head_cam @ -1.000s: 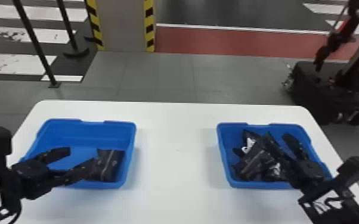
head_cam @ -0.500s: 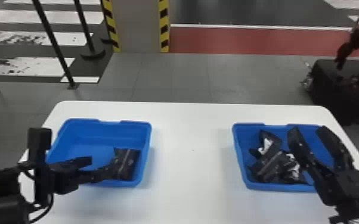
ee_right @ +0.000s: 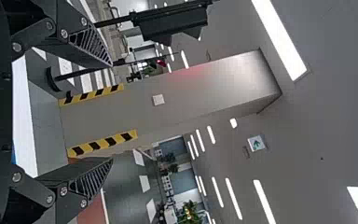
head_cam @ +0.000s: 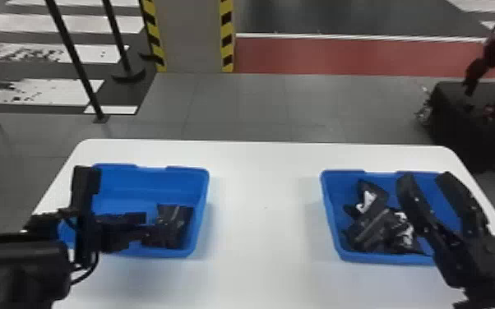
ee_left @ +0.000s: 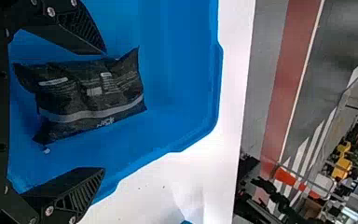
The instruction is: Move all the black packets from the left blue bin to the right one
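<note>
Left gripper (head_cam: pixel 149 226): hanging over the left bin, lower left of the frame; its two fingers are standing wide apart, pinching nothing.
Black packet (head_cam: pixel 172 228): lying flat on the floor of the left bin, toward that bin's lower right corner; in the left wrist view it is showing near one fingertip, and whether they are touching I cannot tell.
Left blue bin (head_cam: pixel 202 205): sitting at lower left on the white table (head_cam: pixel 263 205).
Right gripper (head_cam: pixel 427 181): hanging over the right bin at lower right; its fingers are standing spread and empty.
Right blue bin (head_cam: pixel 329 209): sitting at lower right; several packets (head_cam: pixel 372 228) are lying heaped in its left part.
Striped pillar (head_cam: pixel 189 37): standing at upper left of centre.
</note>
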Available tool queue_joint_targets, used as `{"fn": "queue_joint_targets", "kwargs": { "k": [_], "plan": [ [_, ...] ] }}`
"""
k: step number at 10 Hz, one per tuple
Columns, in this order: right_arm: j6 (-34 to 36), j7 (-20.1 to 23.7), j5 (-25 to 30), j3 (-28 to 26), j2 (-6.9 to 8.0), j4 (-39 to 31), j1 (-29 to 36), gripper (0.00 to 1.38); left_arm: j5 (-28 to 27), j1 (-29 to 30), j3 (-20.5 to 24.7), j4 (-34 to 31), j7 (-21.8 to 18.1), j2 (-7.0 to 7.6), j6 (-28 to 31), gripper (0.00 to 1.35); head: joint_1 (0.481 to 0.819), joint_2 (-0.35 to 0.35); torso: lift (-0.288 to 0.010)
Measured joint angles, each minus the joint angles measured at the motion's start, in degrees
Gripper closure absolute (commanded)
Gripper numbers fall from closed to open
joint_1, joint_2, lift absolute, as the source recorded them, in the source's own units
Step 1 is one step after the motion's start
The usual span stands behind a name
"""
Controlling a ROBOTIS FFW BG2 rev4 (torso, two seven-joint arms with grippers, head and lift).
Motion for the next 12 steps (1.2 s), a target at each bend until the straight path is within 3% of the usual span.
{"fn": "queue_joint_targets", "kwargs": {
  "k": [3, 9, 10, 11, 12],
  "plan": [
    [0.0, 0.1, -0.8, 0.1, 0.23, 0.5, -0.1, 0.34, -0.8, -3.2, -2.1, 4.4, 0.5, 0.09, 1.5, 0.15, 0.695, -0.015, -0.11],
    [0.0, 0.6, -2.6, 0.1, 0.44, 1.6, 0.4, 0.34, -1.2, -3.9, -3.8, 4.7, 1.0, -0.56, 6.7, 0.15, 0.695, -0.037, -0.11],
    [0.1, 0.7, -2.8, 0.1, 0.44, 1.8, 0.4, 0.34, -1.3, -3.9, -3.7, 4.7, 1.6, -0.68, 6.8, 0.24, 0.695, -0.036, -0.11],
    [0.1, 0.8, -3.0, 0.1, 0.43, 2.0, 0.4, 0.34, -1.3, -3.8, -3.6, 4.7, 2.0, -0.71, 6.6, 0.54, 0.695, -0.033, -0.11],
    [0.2, 0.8, -3.1, 0.1, 0.43, 2.1, 0.4, 0.34, -1.7, -3.9, -3.3, 4.7, 2.2, -0.66, 5.9, 0.93, 0.695, -0.027, -0.11]
  ]
}}
